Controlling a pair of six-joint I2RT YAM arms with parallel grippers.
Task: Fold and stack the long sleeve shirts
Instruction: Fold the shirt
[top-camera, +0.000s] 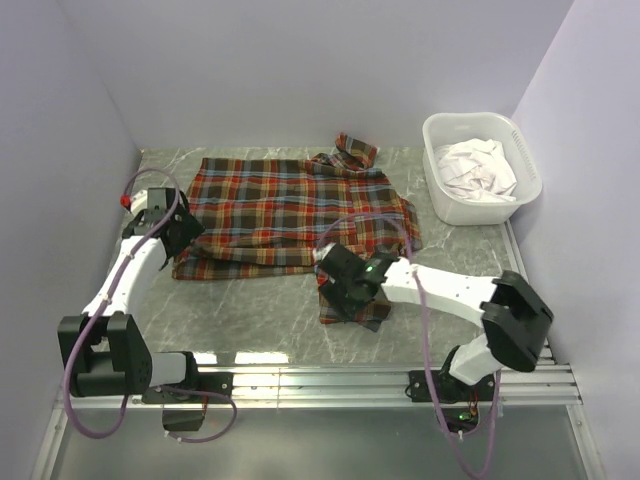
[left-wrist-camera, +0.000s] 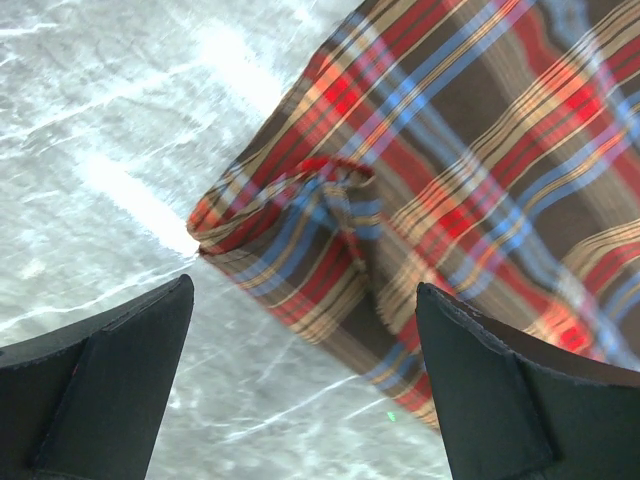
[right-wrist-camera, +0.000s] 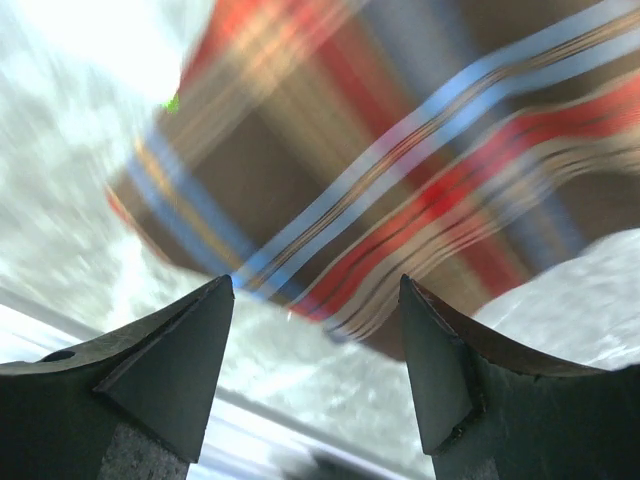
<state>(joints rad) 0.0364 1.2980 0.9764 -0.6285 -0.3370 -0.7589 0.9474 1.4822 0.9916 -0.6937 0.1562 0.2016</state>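
My left gripper (left-wrist-camera: 305, 285) was wide open and empty, hovering over the folded near-left corner of the plaid shirt (top-camera: 280, 205). My right gripper (right-wrist-camera: 315, 280) was open too, nothing held, over the shirt's near-right flap. Shirt lay spread on the table (top-camera: 250, 320), with the white bin (top-camera: 455, 212) near its right end.

No readable writing in any view.
The plaid shirt (top-camera: 290, 210), the white tub (top-camera: 448, 203) at the table's (top-camera: 250, 310) far right corner, and the table's marbled surface show no lettering, label, brand, number or sign that can be made out.
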